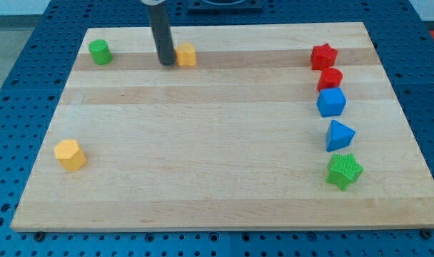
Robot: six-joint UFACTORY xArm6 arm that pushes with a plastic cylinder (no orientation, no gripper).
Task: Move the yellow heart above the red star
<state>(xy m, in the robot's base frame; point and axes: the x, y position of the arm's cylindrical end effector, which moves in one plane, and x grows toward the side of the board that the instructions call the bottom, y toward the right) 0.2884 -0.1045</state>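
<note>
A small yellow block [186, 54], the yellow heart as far as its shape can be made out, lies near the view's top, left of centre. My tip [165, 63] rests on the board right against its left side. The red star [323, 56] lies far to the view's right, at about the same height as the heart.
A red cylinder [330, 78], a blue cube [331, 102], a blue triangle [339, 135] and a green star [344, 171] run in a column below the red star. A green cylinder [99, 51] lies at top left. A yellow hexagon [70, 154] lies at lower left.
</note>
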